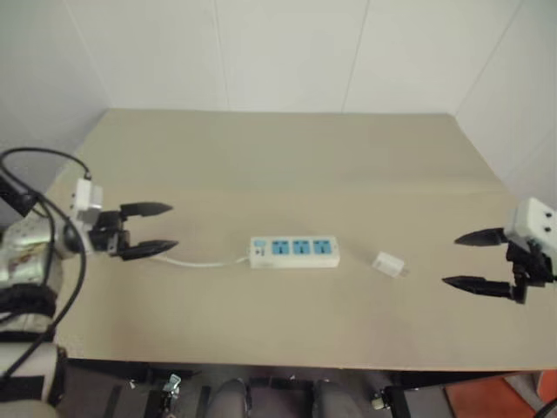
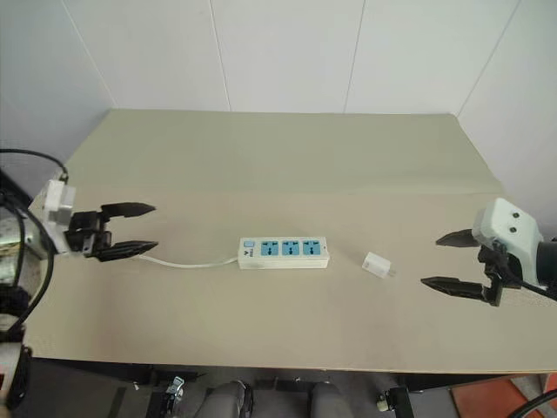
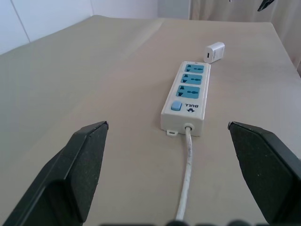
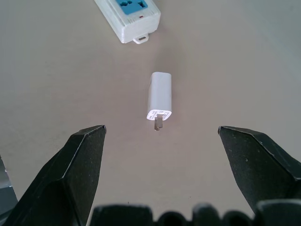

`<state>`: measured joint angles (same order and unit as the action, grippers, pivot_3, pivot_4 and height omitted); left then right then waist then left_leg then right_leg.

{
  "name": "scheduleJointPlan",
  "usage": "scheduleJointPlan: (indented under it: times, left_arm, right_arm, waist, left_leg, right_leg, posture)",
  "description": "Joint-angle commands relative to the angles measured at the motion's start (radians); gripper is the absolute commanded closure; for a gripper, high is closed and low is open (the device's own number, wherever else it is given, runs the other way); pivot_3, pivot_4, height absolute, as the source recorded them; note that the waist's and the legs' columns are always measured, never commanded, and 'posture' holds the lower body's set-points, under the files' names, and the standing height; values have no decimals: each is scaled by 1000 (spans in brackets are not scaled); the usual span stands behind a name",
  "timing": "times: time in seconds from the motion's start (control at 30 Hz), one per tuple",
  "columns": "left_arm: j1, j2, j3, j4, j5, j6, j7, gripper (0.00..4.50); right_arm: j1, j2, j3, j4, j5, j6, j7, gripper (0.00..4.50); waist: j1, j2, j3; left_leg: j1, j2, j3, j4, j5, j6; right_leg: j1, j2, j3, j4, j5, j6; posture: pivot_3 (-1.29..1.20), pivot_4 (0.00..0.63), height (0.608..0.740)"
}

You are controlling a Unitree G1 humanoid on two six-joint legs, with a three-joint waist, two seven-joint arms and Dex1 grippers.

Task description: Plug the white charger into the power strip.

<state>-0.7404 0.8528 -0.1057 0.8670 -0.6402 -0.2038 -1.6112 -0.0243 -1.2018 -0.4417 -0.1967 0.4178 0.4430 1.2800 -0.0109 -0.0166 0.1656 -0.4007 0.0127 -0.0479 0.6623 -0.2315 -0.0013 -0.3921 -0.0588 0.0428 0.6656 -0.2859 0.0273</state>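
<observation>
Lying on its side on the table [image 1: 261, 165], the white charger [image 4: 160, 96] sits ahead of the right gripper [image 1: 477, 259], centred between that gripper's two black fingers but apart from them, its short prongs turned back toward the gripper. Both fingers stand spread wide, empty. The charger looks light, rigid and smooth-skinned, so it may skid or twist if pinched off-centre; the flat side faces of the body, clear of the prongs, seem the best hold. The power strip [image 1: 294, 252] rests just beyond the charger, outlets up. It probably slides easily when pushed. The left gripper [image 1: 152, 228], also gaping and empty, hovers near the strip's cord [image 3: 186, 174].
</observation>
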Motion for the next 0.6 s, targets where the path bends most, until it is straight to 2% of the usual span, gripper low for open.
scheduleJointPlan:
  times: [0.03, 0.27, 0.4, 0.6]
  left_arm:
    - [-80, -84, -87, 109, 62, -115, -3, 37]
    - [-200, -264, -149, 328, 203, -303, -3, 37]
    - [-245, -336, -93, 410, 285, -366, -3, 37]
    - [-261, -395, -34, 452, 387, -371, 3, 37]
  right_arm:
    - [1, 13, -50, -64, 29, 22, -23, 0]
    - [50, 45, -89, -154, 46, 65, -58, 0]
    - [82, 61, -119, -205, 60, 94, -74, 0]
    - [123, 85, -159, -254, 64, 127, -89, 0]
  waist:
    - [0, 0, 0]
    - [-5, -2, 1]
    - [-4, -2, 1]
    - [-3, -3, 1]
  left_leg:
    - [0, 0, 0, 0, 0, 0]
    - [-1, 0, 0, 1, 0, 0]
    - [-1, 0, 0, 1, 0, 0]
    - [-1, -1, -1, 1, 0, 0]
  right_leg:
    - [0, 0, 0, 0, 0, 0]
    - [0, 0, 0, 0, 0, 0]
    - [0, 0, 0, 0, 0, 0]
    - [1, 0, 0, 0, 0, 0]
  posture:
    - [0, 150, 740]
    - [0, 150, 740]
    - [0, 150, 740]
    - [0, 150, 740]
